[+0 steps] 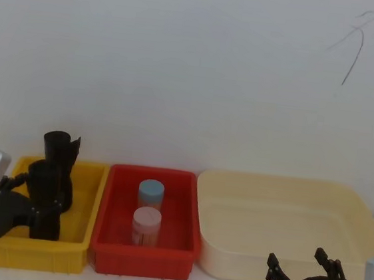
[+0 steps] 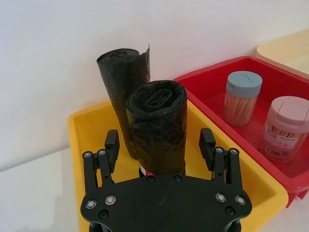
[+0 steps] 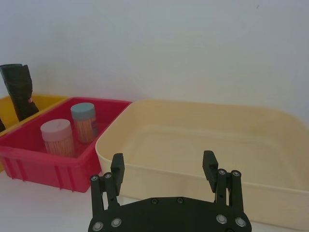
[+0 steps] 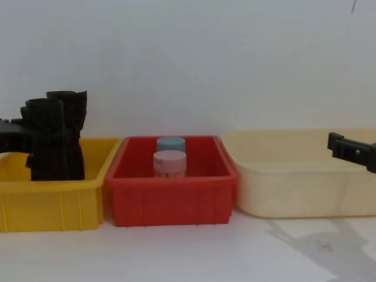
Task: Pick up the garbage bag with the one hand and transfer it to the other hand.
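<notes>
The garbage bag [image 2: 157,125] is a black crinkled roll with a flat round top. It stands upright in the yellow bin [image 1: 41,252], also visible from the head [image 1: 46,195] and chest [image 4: 44,138]. My left gripper [image 2: 159,140] is open, one finger on each side of the roll with small gaps. From the head, the left gripper [image 1: 37,194] reaches in from the left edge. My right gripper [image 1: 297,258] hovers open at the front right, before the cream tray [image 3: 203,130], holding nothing.
A slimmer black roll [image 2: 120,77] with a flared top stands just behind the bag in the same bin. The red bin [image 1: 141,255] in the middle holds a blue-lidded jar [image 1: 151,193] and a pink-lidded jar [image 1: 146,223].
</notes>
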